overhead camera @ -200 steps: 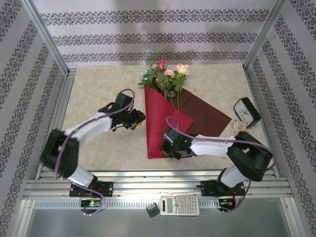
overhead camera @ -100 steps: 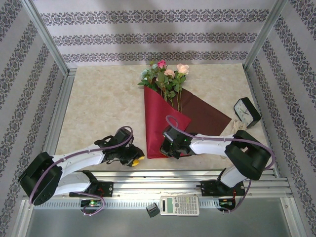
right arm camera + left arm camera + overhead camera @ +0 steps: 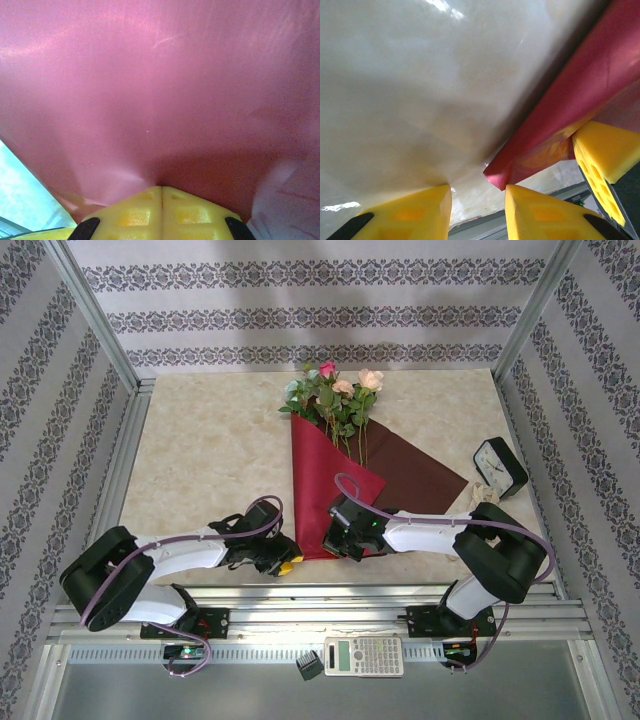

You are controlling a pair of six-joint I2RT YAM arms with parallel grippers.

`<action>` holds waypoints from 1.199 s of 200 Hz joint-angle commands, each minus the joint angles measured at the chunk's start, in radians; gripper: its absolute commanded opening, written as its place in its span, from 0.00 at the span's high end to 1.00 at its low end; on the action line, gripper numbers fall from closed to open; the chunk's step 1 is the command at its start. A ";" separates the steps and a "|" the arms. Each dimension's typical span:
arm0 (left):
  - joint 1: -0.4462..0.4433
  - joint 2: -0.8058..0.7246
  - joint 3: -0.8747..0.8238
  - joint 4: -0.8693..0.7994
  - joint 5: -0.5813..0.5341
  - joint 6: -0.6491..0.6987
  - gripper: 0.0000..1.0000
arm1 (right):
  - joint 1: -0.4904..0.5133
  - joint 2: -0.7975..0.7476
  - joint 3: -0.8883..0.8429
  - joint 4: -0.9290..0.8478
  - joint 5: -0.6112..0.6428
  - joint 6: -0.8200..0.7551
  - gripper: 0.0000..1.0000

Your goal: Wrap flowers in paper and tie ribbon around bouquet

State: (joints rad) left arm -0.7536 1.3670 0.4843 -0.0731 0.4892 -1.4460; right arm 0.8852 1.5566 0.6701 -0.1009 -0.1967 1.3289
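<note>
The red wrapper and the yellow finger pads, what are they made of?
The red wrapper looks like thin paper with a soft sheen: it holds sharp folds and catches the light. The yellow pads look like matte moulded rubber or foam, with square hollows pressed in; I can't tell which.

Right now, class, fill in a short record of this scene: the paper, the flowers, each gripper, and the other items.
paper: crimson sheet folded over the stems, lying on the table
flowers: blooms stick out at the far end
left gripper: open, at the paper's near left corner
right gripper: shut, tips against the paper
other items: alarm clock at right; calculator near the arm bases
</note>
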 commanded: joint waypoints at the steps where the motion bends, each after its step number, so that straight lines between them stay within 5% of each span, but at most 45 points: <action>1: -0.016 0.053 0.025 0.109 -0.029 -0.013 0.67 | -0.007 0.028 -0.042 -0.065 0.019 0.001 1.00; 50: -0.018 0.037 0.035 0.150 -0.060 -0.037 0.70 | -0.008 0.026 -0.043 -0.064 0.019 0.003 1.00; 87: -0.016 -0.062 0.041 0.046 -0.100 -0.032 0.59 | -0.009 0.030 -0.040 -0.066 0.016 -0.001 1.00; 140: -0.016 0.004 -0.001 0.143 -0.048 -0.051 0.64 | -0.011 0.031 -0.041 -0.065 0.015 0.003 1.00; 219: -0.016 -0.074 0.084 -0.157 -0.137 0.041 0.64 | -0.012 0.048 -0.033 -0.059 0.014 0.003 1.00; 240: -0.016 -0.069 0.054 -0.111 -0.112 0.022 0.64 | -0.012 0.053 -0.032 -0.058 0.011 0.003 1.00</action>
State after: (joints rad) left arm -0.7593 1.3109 0.5434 -0.1287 0.3935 -1.4403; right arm 0.8791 1.5562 0.6651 -0.0925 -0.2054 1.3312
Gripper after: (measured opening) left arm 0.360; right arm 0.056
